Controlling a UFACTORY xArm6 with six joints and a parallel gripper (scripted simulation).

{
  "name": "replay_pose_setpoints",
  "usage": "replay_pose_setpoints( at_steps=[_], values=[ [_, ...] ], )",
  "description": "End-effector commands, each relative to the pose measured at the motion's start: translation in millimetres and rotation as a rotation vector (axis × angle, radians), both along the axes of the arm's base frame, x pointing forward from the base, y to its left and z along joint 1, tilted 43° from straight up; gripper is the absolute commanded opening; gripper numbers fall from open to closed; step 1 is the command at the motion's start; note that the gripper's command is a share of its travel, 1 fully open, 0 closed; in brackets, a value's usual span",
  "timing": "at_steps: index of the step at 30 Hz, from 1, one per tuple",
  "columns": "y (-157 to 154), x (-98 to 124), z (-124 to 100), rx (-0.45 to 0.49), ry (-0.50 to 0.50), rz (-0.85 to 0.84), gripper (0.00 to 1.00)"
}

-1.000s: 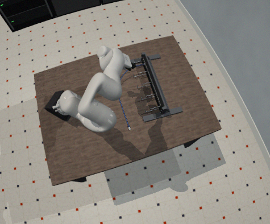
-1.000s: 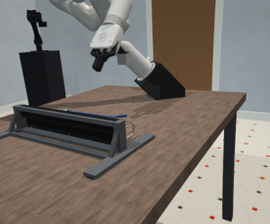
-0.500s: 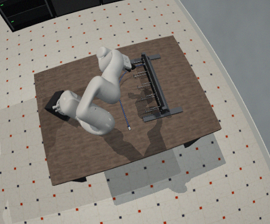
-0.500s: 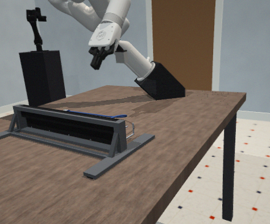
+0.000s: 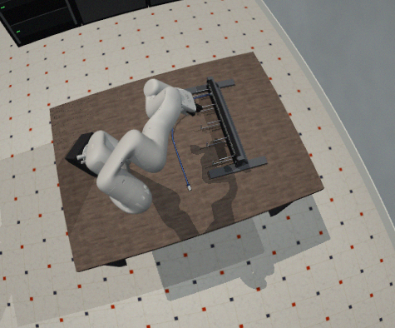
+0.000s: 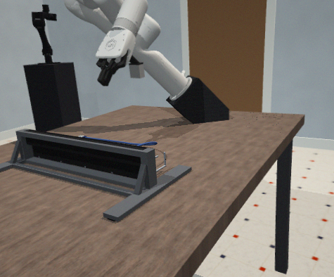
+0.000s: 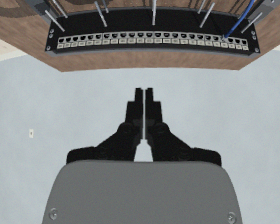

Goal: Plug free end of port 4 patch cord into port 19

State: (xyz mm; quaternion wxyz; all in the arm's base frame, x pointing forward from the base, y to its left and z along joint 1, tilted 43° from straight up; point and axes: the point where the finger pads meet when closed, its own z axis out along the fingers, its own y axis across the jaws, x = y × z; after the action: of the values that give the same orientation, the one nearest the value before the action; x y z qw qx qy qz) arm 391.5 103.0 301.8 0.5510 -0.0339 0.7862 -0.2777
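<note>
The jaws are pressed fully together with nothing between them, held in the air above the rack [image 6: 88, 142]. The blue cord [image 5: 179, 156] runs from the rack across the tabletop [image 5: 270, 137], its white plug [image 5: 190, 188] lying loose, well apart from the arm.

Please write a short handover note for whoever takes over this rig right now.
Gripper: shut, holding nothing, raised above the rack.
Patch cord: one end plugged near the rack's far end in the top view; the blue cable runs across the table.
Free plug: lying loose on the table, short of the rack's near foot, well inside the edge.
Done: nothing plugged yet.
Left: open the gripper, grasp the free plug, turn it latch up, seat it fully in port 19, release.
</note>
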Motion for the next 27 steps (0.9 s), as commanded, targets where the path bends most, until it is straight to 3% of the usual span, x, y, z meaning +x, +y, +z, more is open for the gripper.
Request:
replay_pose_setpoints(
  at_steps=[1,16,27],
  values=[
    [-19.7,-6.9,13.0,0.004,0.003,0.008,0.00],
    [-29.0,-7.4,17.2,0.004,0.003,0.008,0.00],
    [-46.8,32.9,6.1,0.004,0.003,0.008,0.00]
  ],
)
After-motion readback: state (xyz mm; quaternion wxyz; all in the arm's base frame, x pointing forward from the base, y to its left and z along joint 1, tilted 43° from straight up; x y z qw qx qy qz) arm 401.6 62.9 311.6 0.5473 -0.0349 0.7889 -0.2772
